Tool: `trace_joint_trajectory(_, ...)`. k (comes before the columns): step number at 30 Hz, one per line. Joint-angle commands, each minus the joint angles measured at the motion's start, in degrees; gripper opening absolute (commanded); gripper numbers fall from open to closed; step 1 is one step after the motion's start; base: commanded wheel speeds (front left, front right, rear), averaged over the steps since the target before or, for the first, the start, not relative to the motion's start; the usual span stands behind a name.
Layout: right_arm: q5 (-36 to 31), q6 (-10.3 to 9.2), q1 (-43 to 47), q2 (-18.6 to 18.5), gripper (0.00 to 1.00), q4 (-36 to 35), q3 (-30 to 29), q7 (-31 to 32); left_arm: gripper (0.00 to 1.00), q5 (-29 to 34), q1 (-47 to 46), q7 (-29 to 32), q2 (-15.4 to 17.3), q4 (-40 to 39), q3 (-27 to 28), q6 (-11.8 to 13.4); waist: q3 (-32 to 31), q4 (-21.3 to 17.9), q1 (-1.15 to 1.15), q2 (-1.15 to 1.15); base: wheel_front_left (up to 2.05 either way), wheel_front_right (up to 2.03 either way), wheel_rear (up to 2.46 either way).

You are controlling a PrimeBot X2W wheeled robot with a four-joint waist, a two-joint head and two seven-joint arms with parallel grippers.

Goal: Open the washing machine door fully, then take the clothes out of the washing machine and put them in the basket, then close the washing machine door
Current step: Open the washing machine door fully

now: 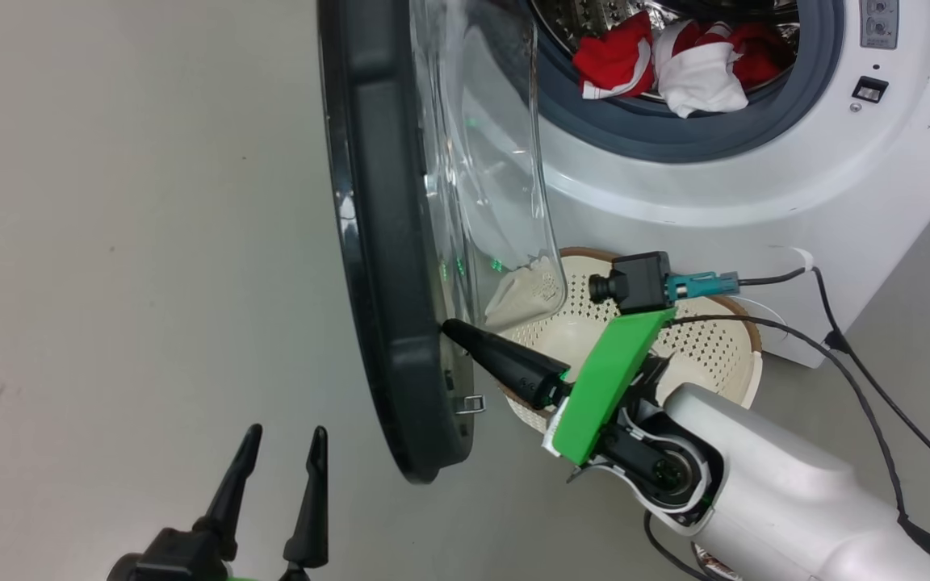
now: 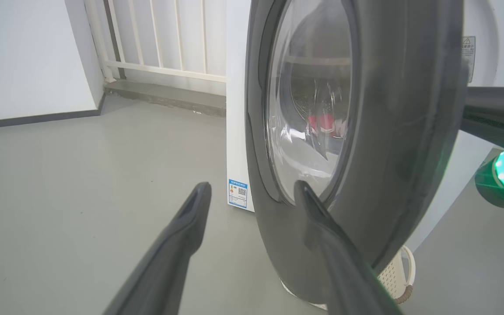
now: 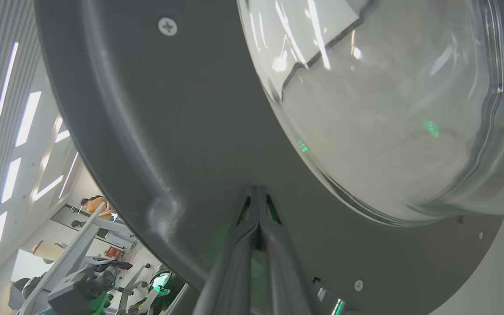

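basket [image 1: 725, 360] partly behind door [image 1: 384, 242], washing machine [image 1: 675, 190] cropped

Grey floor [image 1: 110, 242], bare, faint scuff marks. White wall [image 2: 24, 52] with dark skirting [image 2: 33, 119]. White barred railing [image 2: 164, 35] on grey sill. Overhead, long ceiling light panels [image 3: 26, 118]. Person in orange top [image 3: 96, 204] far off, behind grey metal stand [image 3: 75, 253].

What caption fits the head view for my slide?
Shut right gripper at the inner rim of the open washing machine door; clothes in the washing machine, basket in front, left gripper open.
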Motion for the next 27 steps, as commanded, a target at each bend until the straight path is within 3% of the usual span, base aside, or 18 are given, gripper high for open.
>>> trace_joint_trajectory(1, -0.3, 0.44, -0.8, 2.0, 0.00, -1.5, 0.3, 0.0, 1.00, -0.2, -0.4, -0.4, 0.6, -1.6, 2.2, 0.3, -0.1, 0.0, 0.00, 0.00, 0.00, 0.00, 0.00)
trace_joint_trajectory(10, -1.7, 0.44, 0.6, 0.8, 0.03, -0.7, 1.4, -2.7, 1.00, 0.4, 0.0, -0.4, 0.6, -1.1, 2.1, -0.1, -1.5, -0.5, 0.00, 0.00, 0.00, 0.00, 0.00)
trace_joint_trajectory(11, -1.9, 0.44, 1.0, 0.3, 0.22, -0.4, 1.5, -3.3, 1.00, 0.5, -0.1, -0.4, 0.6, -0.9, 2.1, -0.3, -1.7, -0.6, 0.00, 0.00, 0.00, 0.00, 0.00)
trace_joint_trajectory(14, -2.1, 0.44, 2.3, -1.1, 0.60, 0.7, 1.7, -5.2, 1.00, 0.6, -0.5, -0.4, 0.6, -0.2, 2.4, -0.6, -2.1, -0.9, 0.00, 0.00, 0.00, 0.00, 0.00)
trace_joint_trajectory(15, -2.2, 0.44, 2.8, -1.6, 0.98, 1.1, 1.8, -5.9, 1.00, 0.7, -0.6, -0.4, 0.6, 0.1, 2.5, -0.8, -2.3, -1.0, 0.00, 0.00, 0.00, 0.00, 0.00)
trace_joint_trajectory(27, -2.0, 0.44, 10.4, -6.7, 1.00, 3.3, 3.0, -12.5, 1.00, 3.0, -1.1, -0.4, 0.6, 1.8, 5.0, -3.1, -4.0, -3.6, 0.00, 0.00, 0.00, 0.00, 0.00)
